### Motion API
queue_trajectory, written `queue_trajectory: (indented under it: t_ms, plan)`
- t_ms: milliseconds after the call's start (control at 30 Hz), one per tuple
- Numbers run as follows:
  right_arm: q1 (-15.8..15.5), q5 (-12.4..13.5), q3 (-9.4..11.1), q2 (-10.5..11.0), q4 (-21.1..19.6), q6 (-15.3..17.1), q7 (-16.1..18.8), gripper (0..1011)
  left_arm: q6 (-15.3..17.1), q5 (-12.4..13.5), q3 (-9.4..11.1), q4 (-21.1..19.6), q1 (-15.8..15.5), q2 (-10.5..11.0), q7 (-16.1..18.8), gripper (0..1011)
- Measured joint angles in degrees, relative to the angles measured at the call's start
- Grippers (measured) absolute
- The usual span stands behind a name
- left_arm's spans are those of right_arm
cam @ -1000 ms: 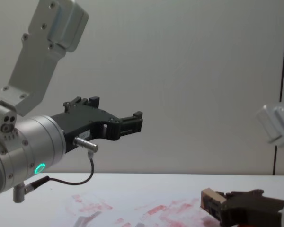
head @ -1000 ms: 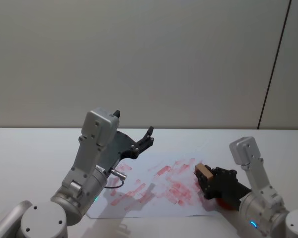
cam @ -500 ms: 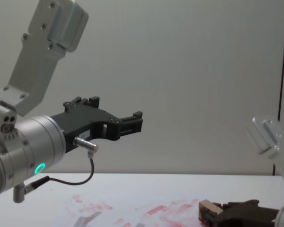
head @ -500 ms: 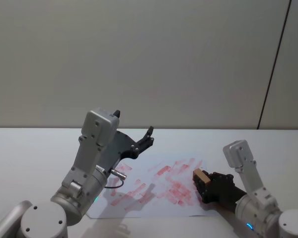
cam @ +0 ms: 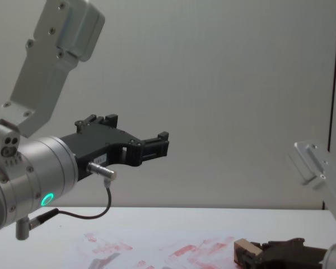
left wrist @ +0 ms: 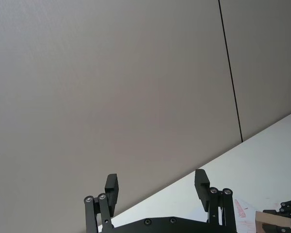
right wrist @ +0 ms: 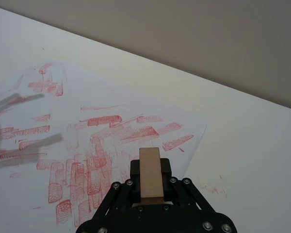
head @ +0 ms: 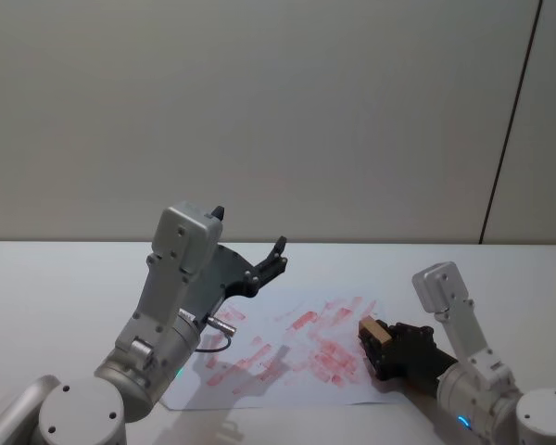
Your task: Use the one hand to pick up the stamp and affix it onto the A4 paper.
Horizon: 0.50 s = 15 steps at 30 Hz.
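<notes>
wooden stamp (head: 372, 330) clamped in your right gripper (right wrist: 150, 181), low over right part of red-smeared a4 paper (head: 259, 369). your left gripper (left wrist: 157, 187) parked, raised at left, fingers spread.

Left claw (head: 278, 257) raised, fingers apart; right claw (head: 382, 350) low, clamped on stamp (head: 372, 330).

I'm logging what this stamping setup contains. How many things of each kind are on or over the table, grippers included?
wooden stamp: 1
A4 paper, marked with red ink: 1
grippers: 2, namely the left gripper, open and raised above the table, and the right gripper, shut on the wooden stamp over the paper
Total: 4
</notes>
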Motion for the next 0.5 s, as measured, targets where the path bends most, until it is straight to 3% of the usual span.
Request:
queue_trajectory:
  t_ms: [267,500]
  plan:
    - [0.0,0.2,0.1,0.1,0.0,-0.2,-0.2,218,0.0,0.0,0.0,0.0,0.0,0.0,0.0,1003]
    - [-0.6,1.6,0.9,0.7,-2.6,-1.3,-1.2,218,0.0,0.0,0.0,0.0,0.0,0.0,0.0,1002]
